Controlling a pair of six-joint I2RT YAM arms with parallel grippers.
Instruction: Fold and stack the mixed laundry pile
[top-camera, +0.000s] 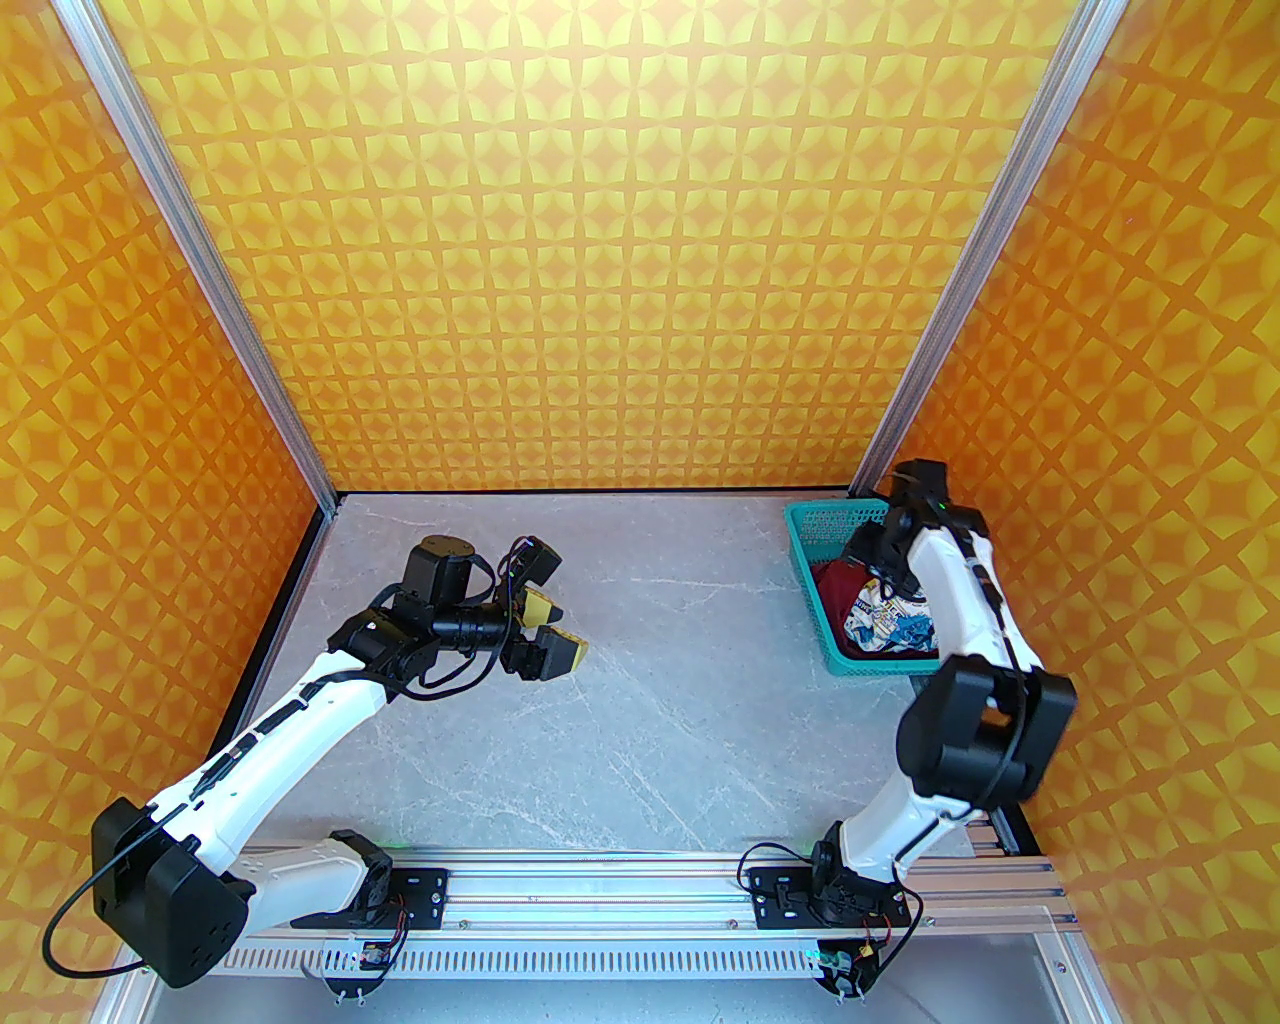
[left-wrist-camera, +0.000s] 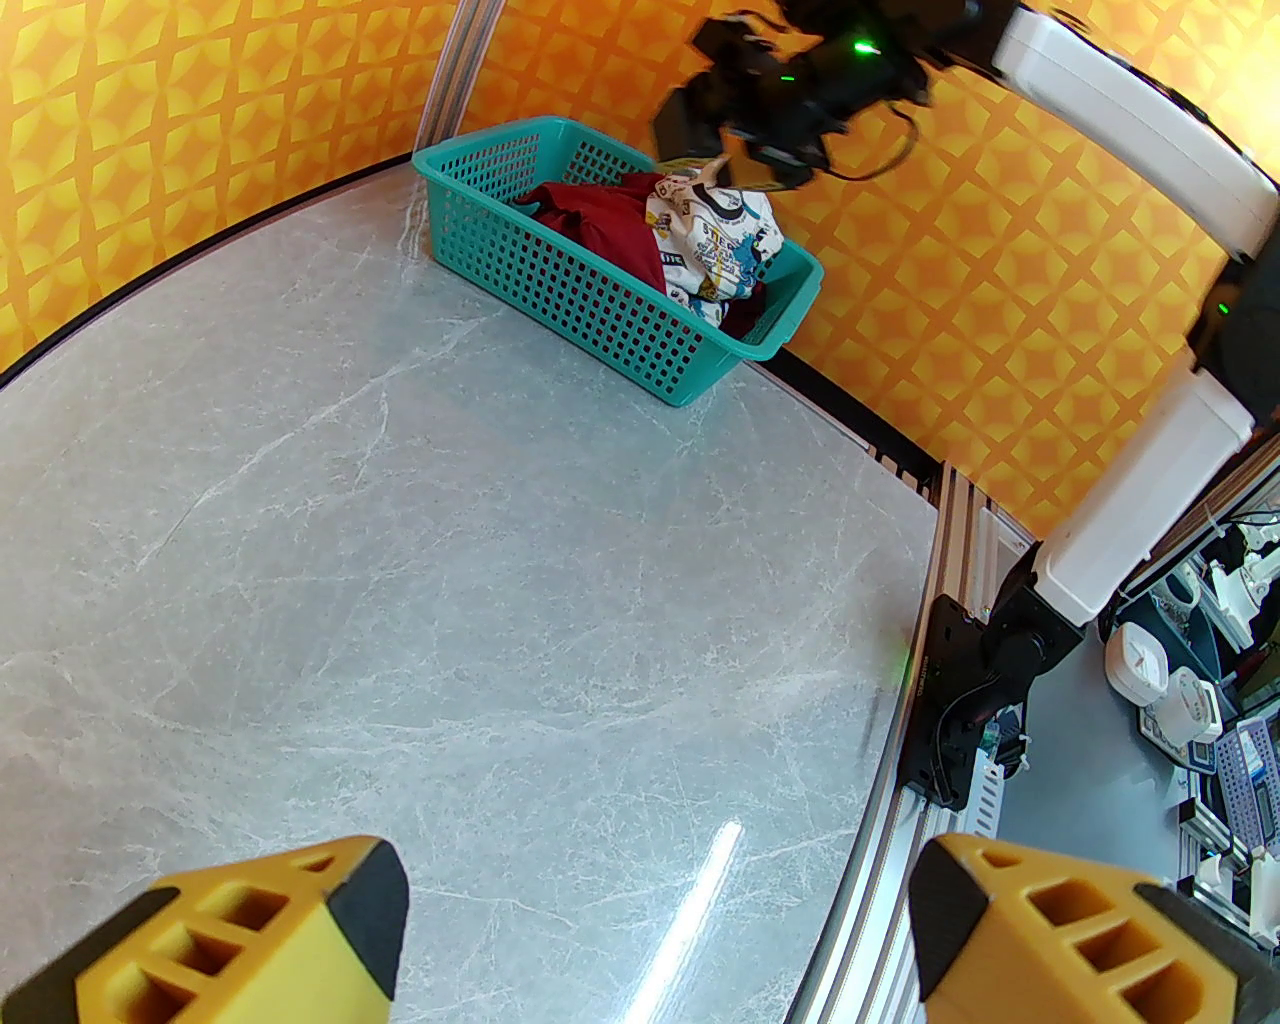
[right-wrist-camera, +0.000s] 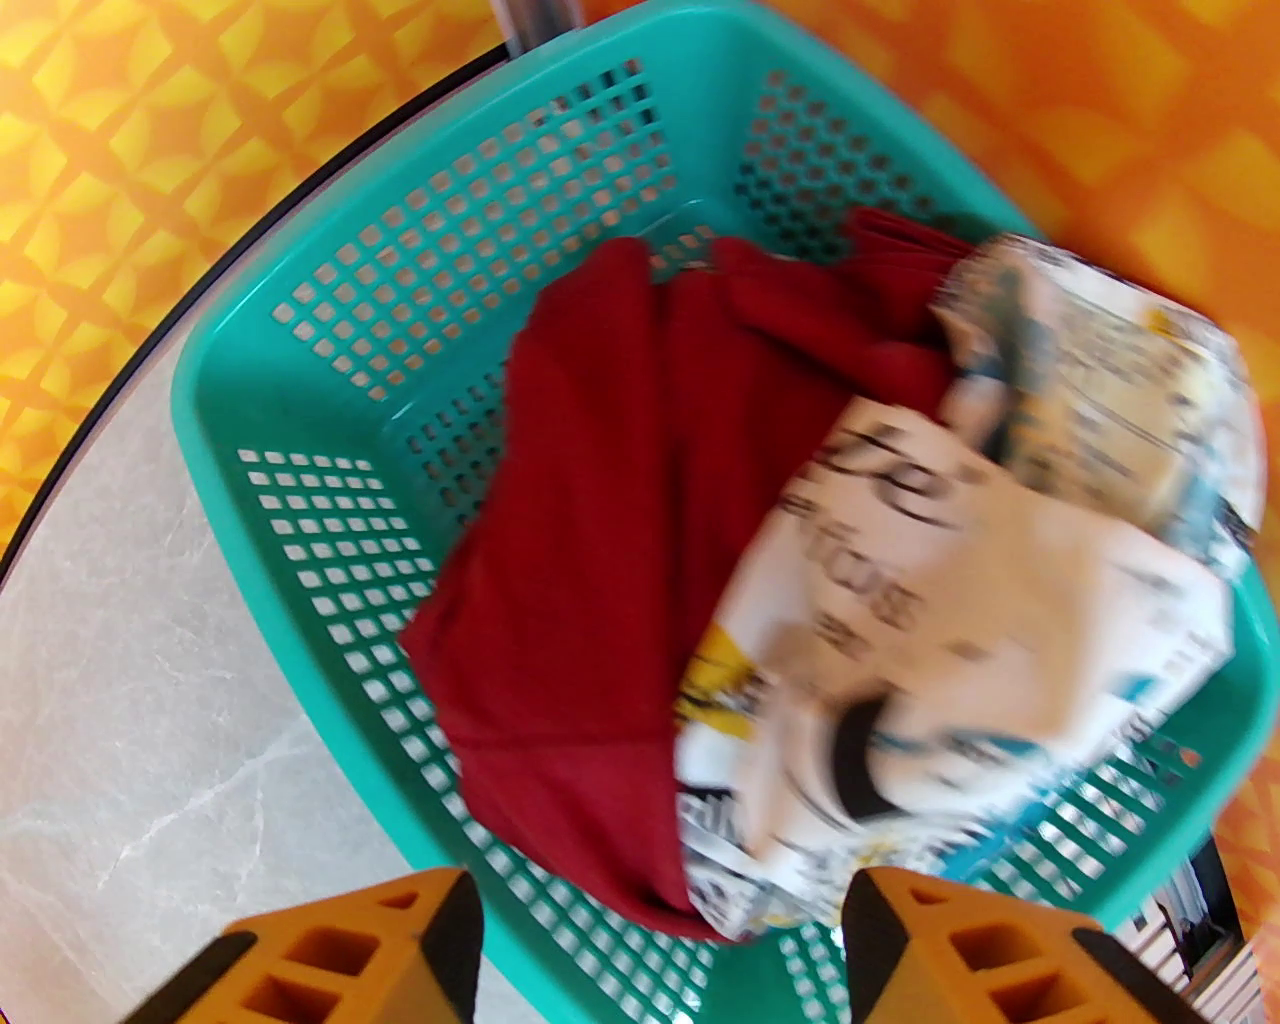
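Observation:
The laundry pile lies in a teal basket (top-camera: 820, 520) at the table's far right. It is a dark red T-shirt (right-wrist-camera: 600, 520) with a white printed shirt (right-wrist-camera: 960, 600) bunched on top toward the basket's near end. My right gripper (right-wrist-camera: 660, 940) hangs just over the pile, jaws apart, with the cloth's near edge below the gap. Seen from the left wrist, the right gripper (left-wrist-camera: 735, 155) sits right at the top of the printed shirt (left-wrist-camera: 720, 245). My left gripper (top-camera: 545, 635) stands open above bare table at middle left, holding nothing.
The grey marble table (top-camera: 650, 700) stretches between the arms. Orange patterned walls close in the back and sides, with the basket (left-wrist-camera: 560, 270) tucked into the far right corner. An aluminium rail (top-camera: 600, 890) runs along the near edge.

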